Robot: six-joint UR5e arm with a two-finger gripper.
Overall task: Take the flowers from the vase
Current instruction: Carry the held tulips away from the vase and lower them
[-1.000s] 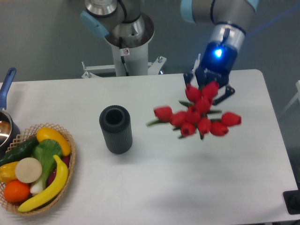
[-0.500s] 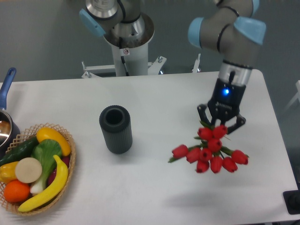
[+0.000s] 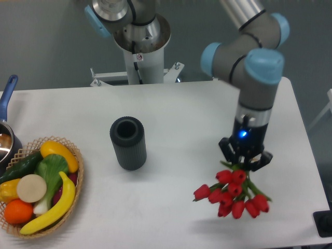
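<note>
The flowers [image 3: 231, 194], a bunch of red tulip buds with green leaves, hang over the right front of the table with my gripper [image 3: 245, 162] shut on their stems from above. The buds point toward the camera and down, and a shadow lies on the table beneath them. The vase [image 3: 127, 142], a dark ribbed cylinder with a round empty mouth, stands upright at the table's middle left, well apart from the flowers and the gripper.
A wicker basket [image 3: 78, 179] of fruit and vegetables sits at the front left. A blue-handled pot [image 3: 6, 104] shows at the left edge. The arm's base column [image 3: 140, 57] stands behind the table. A dark object [image 3: 323, 224] lies at the front right corner.
The gripper has carried the flowers from the back right of the table toward the front right and lower. The vase has not moved.
</note>
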